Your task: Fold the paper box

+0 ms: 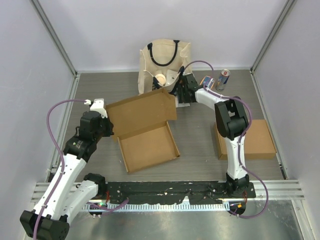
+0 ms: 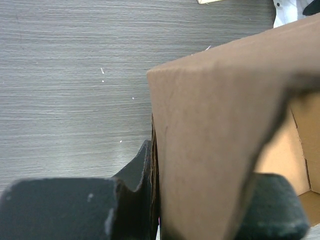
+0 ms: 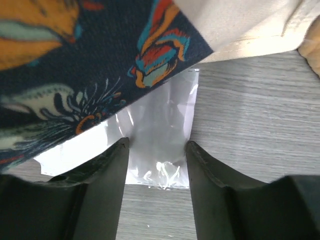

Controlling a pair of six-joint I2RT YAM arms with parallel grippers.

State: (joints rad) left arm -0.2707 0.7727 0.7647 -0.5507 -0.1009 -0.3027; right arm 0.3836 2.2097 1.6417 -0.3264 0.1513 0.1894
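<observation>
Grey table [image 1: 200,165], left end effector [image 2: 200,215] clamped on paper box [image 2: 210,125] — right end effector [image 3: 157,190] spread astride plastic bag [image 3: 160,135]

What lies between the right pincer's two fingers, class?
Clear plastic wrapping, lying on the table; the right wrist view shows it.

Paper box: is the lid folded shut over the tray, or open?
Open. The lid stands raised behind the tray, whose inside shows; the left tool grips the lid's edge.

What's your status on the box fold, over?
Left gripper shut on paper box lid. Right gripper open, astride plastic packet by tote bag. Box open.
</observation>
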